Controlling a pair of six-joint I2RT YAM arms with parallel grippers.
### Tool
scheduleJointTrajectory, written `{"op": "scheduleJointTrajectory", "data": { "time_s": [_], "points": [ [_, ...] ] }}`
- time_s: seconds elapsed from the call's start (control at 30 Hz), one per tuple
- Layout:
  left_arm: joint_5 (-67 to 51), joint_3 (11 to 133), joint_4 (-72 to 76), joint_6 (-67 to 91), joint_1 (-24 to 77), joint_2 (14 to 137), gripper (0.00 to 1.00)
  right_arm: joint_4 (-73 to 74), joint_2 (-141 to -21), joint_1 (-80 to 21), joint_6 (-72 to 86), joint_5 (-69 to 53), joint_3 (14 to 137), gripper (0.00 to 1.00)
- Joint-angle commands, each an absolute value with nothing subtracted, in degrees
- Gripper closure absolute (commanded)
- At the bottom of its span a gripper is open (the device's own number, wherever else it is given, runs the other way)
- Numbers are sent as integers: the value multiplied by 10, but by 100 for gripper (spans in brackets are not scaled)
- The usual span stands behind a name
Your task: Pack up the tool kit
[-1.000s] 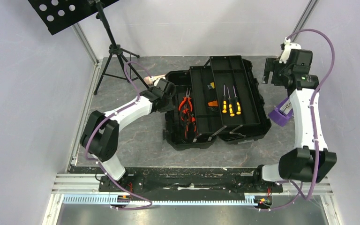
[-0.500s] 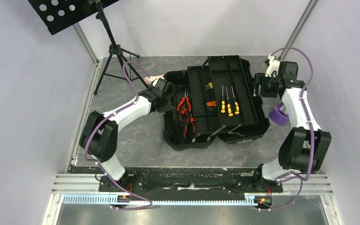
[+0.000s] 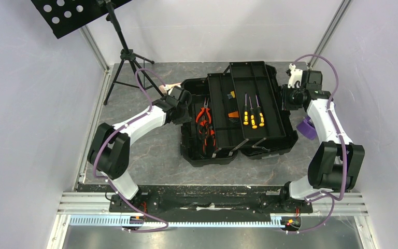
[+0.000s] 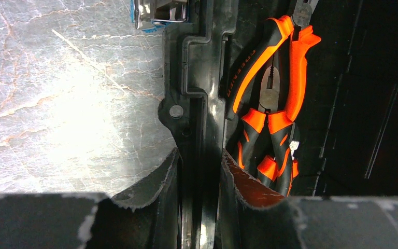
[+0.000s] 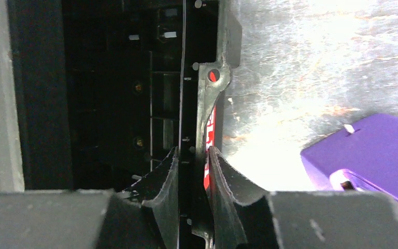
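Observation:
The black toolbox lies open mid-table, its lid spread to the right. Orange-black pliers rest in the base, and three yellow-black screwdrivers lie in the tray. My left gripper is shut on the base's left rim, with the pliers just inside and a blue latch ahead. My right gripper is at the lid's right side. Its fingers are closed on the lid's edge, where a red label shows.
A purple stapler-like object lies right of the lid, beside my right arm, and shows as a purple block in the right wrist view. A tripod with a black perforated plate stands at back left. A beige handle lies behind my left gripper.
My right arm swung left from the table's far right corner to the lid's right edge, and its jaws closed on that edge. The left arm has not moved.

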State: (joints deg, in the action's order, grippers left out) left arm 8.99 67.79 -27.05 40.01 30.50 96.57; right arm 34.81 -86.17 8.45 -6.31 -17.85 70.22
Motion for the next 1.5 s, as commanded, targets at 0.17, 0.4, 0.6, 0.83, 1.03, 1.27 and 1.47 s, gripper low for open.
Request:
{"op": "scheduleJointTrajectory", "data": {
  "time_s": [0.17,0.4,0.6,0.83,1.03,1.27,1.47],
  "points": [
    [36,673,-306,412,308,957,69,345,-778,4,-104,32,764,100],
    [-4,677,-279,432,323,961,69,351,-732,-101,-159,192,810,100],
    [-56,678,-236,462,351,969,69,334,-708,-183,-224,339,819,100],
    [-108,676,-163,518,388,990,70,309,-737,-314,-342,553,839,100],
    [-150,703,-103,557,406,1016,69,228,-760,-413,-471,672,823,100],
    [-173,711,-42,587,410,1036,68,169,-799,-534,-567,739,831,100],
    [-202,661,44,612,410,1023,65,167,-846,-595,-591,762,827,100]
  ]
}}
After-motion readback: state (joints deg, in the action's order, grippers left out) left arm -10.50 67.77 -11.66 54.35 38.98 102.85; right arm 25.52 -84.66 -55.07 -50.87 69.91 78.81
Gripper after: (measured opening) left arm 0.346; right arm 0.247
